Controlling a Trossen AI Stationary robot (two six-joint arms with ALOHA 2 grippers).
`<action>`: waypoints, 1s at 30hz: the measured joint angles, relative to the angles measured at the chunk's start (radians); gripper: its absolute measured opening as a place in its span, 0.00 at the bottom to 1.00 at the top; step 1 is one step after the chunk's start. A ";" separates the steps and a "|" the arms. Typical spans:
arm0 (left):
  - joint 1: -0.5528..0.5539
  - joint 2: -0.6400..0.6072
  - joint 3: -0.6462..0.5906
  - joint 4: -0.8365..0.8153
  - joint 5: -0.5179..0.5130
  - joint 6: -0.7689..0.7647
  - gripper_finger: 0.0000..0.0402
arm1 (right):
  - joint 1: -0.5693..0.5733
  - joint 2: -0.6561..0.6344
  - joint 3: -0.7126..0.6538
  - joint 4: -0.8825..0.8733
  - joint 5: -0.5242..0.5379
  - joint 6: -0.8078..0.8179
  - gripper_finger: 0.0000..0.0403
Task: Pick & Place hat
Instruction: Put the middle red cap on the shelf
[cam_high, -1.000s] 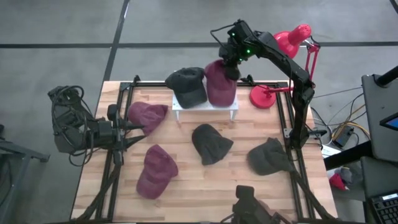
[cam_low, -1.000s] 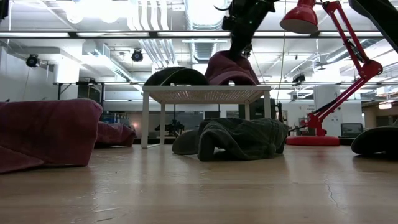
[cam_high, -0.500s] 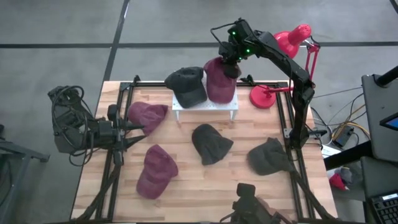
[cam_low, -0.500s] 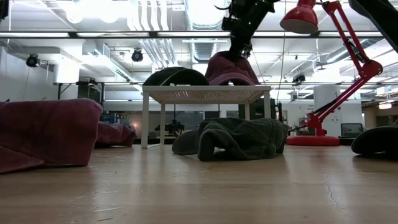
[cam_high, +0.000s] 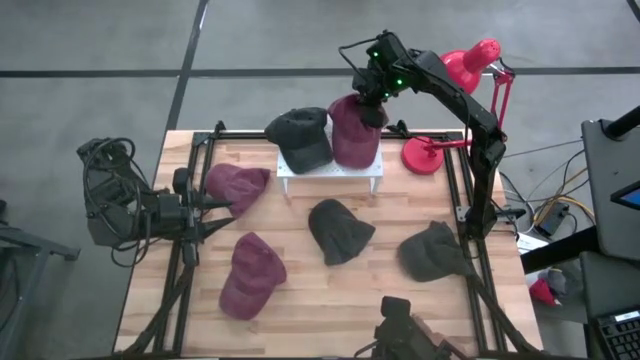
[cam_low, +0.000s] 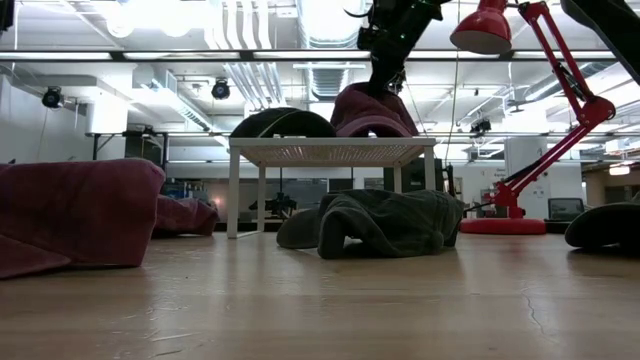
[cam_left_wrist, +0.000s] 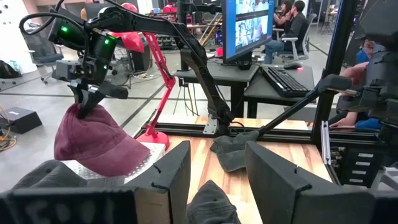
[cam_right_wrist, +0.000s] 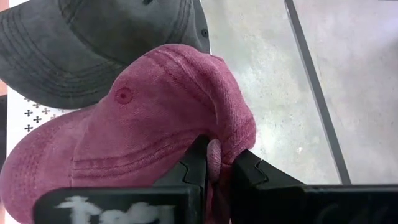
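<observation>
Your right gripper (cam_right_wrist: 214, 163) is pinched shut on the back edge of the maroon cap (cam_high: 352, 133), which sits on the white stand (cam_high: 330, 172) beside the dark grey cap (cam_high: 302, 137). Your left gripper (cam_left_wrist: 214, 171) waits at the table's left edge, fingers apart, holding nothing.

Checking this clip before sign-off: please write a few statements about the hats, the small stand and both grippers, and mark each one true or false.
1. The right gripper is shut on the maroon fabric cap. True.
2. That cap sits over the small white perforated stand, beside a dark grey cap. True.
3. The left gripper holds a hat. False: it is open and empty, waiting at the table's left side.
4. The red desk lamp stands at the left edge. False: it is at the right rear.
5. Three hats rest on the stand. False: two.
</observation>
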 joint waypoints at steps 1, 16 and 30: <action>0.000 0.000 0.000 0.000 0.000 -0.002 0.38 | 0.000 0.000 0.000 0.000 -0.001 0.000 0.07; 0.000 0.000 0.000 0.000 0.000 -0.005 0.38 | 0.000 0.000 -0.003 -0.023 -0.003 -0.001 0.18; 0.000 0.000 0.000 0.000 0.000 -0.011 0.38 | 0.002 0.000 -0.003 -0.008 0.038 -0.056 0.39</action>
